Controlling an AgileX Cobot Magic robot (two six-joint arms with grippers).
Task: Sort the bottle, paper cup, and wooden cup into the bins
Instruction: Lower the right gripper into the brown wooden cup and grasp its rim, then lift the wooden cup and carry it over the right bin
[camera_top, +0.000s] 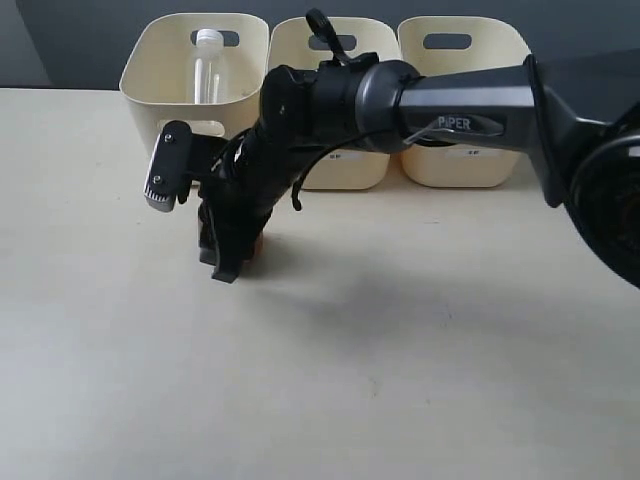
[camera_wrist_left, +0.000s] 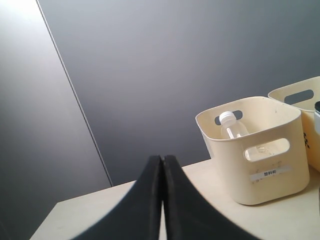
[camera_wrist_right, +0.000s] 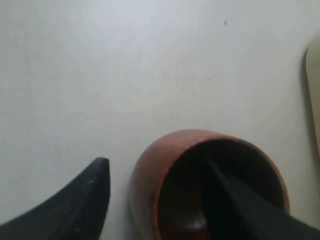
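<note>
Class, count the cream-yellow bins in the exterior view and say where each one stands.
3, in a row along the table's far edge: the left bin holding the bottle, the middle bin partly hidden behind the right arm, and the right bin.

Cream, grey, black and one patch of reddish brown

The three bins (camera_top: 195, 70) are cream-yellow, each with a small pale label bearing dark print on its front. The bottle (camera_wrist_left: 235, 127) is clear with a white cap. The wooden cup (camera_wrist_right: 155, 175) is reddish-brown outside and dark inside. The surface (camera_top: 400, 350) is a pale off-white cream with a few tiny dark specks. The right gripper (camera_wrist_right: 165, 205) is black, its arm dark grey with white lettering. The left gripper (camera_wrist_left: 162, 200) is black too. The wall behind is flat dark grey
</note>
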